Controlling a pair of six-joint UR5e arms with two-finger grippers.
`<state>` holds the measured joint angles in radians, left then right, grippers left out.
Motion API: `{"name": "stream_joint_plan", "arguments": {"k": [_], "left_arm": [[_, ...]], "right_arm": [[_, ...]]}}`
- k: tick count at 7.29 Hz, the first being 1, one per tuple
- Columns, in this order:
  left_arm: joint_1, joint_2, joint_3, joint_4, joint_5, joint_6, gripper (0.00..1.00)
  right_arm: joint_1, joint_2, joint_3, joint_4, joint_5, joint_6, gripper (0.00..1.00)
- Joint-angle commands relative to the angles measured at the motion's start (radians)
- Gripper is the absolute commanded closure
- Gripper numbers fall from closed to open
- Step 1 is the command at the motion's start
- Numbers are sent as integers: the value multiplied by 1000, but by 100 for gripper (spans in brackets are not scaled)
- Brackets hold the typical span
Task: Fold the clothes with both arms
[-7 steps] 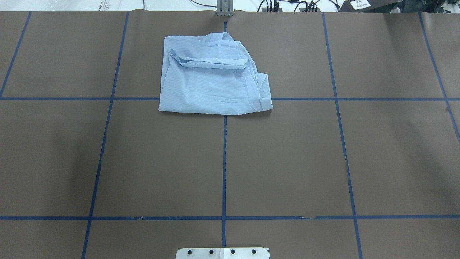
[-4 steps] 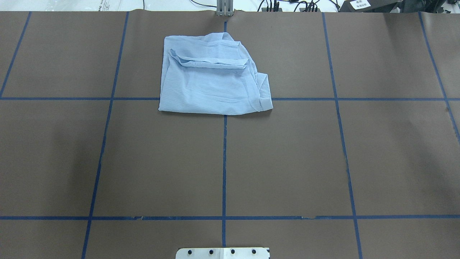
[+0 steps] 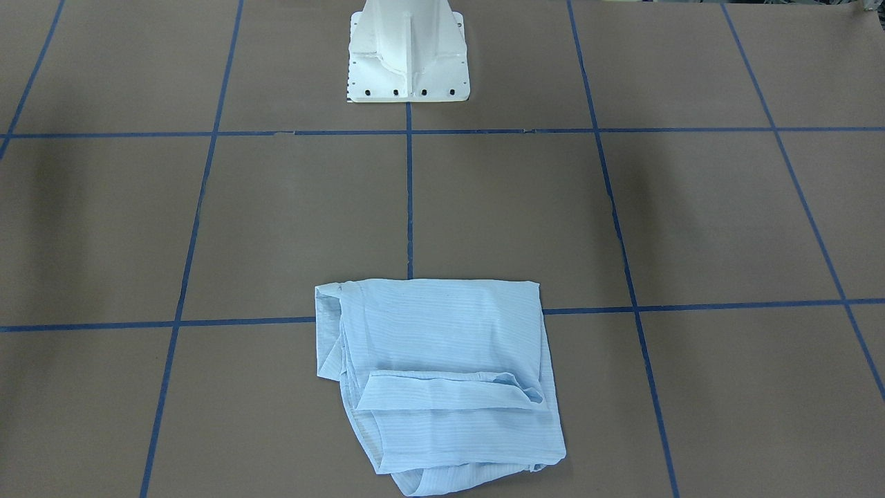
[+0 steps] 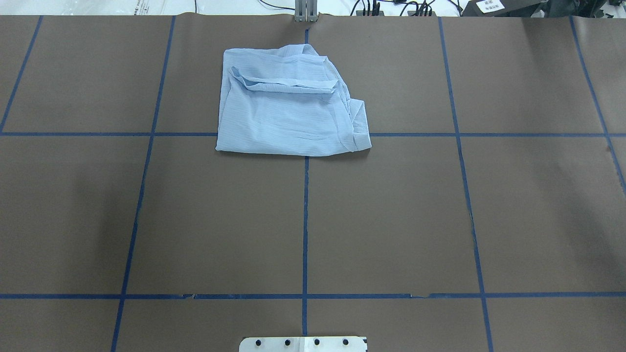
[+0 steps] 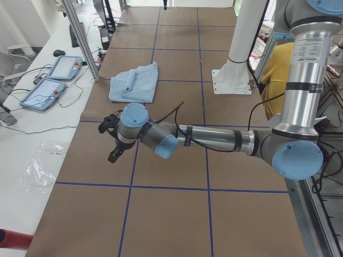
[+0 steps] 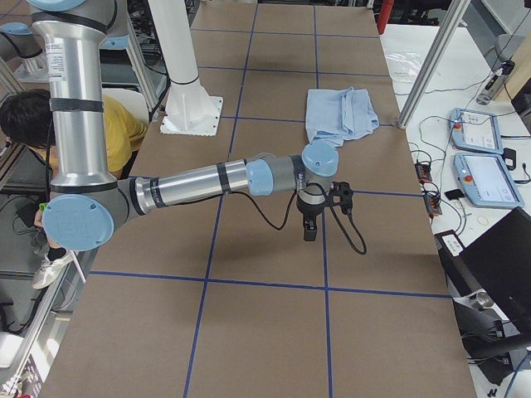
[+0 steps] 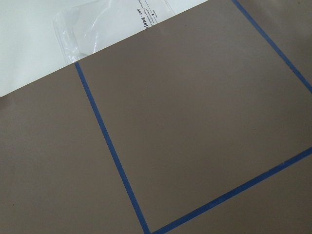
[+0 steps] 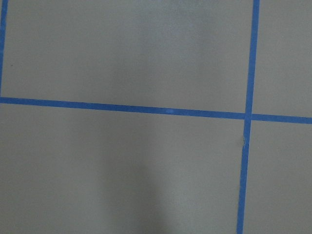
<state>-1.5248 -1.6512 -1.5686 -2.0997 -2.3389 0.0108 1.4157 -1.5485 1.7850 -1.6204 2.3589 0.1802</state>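
Observation:
The light blue striped shirt (image 4: 288, 117) lies folded into a rough square at the table's far middle, one strip of cloth across its top. It also shows in the front-facing view (image 3: 442, 373) and in both side views (image 5: 134, 85) (image 6: 340, 116). Both arms are out of the overhead and front-facing views. The left gripper (image 5: 112, 139) hangs over bare table, well away from the shirt, towards the table's left end. The right gripper (image 6: 311, 224) hangs likewise towards the right end. I cannot tell if either is open or shut. The right wrist view shows only brown cover and blue tape; the left one also shows the white desk and a plastic bag.
The white pedestal base (image 3: 408, 55) stands at the robot's side. A metal post (image 4: 305, 12) stands at the far edge behind the shirt. Teach pendants (image 5: 53, 80) and a plastic bag (image 7: 112, 24) lie beyond the far edge. A person in yellow (image 6: 108, 133) sits behind the robot.

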Motion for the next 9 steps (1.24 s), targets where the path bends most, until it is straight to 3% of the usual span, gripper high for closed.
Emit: {"name": "stream_joint_plan", "arguments": {"k": [1,9], "left_arm": [[0,1,1,0,-4,-5,1],[0,-4,12,10,4,-8,1]], "right_arm": [[0,-5,-10,14,-1,-1,0],[0,-6,-65,20,2,8,0]]}}
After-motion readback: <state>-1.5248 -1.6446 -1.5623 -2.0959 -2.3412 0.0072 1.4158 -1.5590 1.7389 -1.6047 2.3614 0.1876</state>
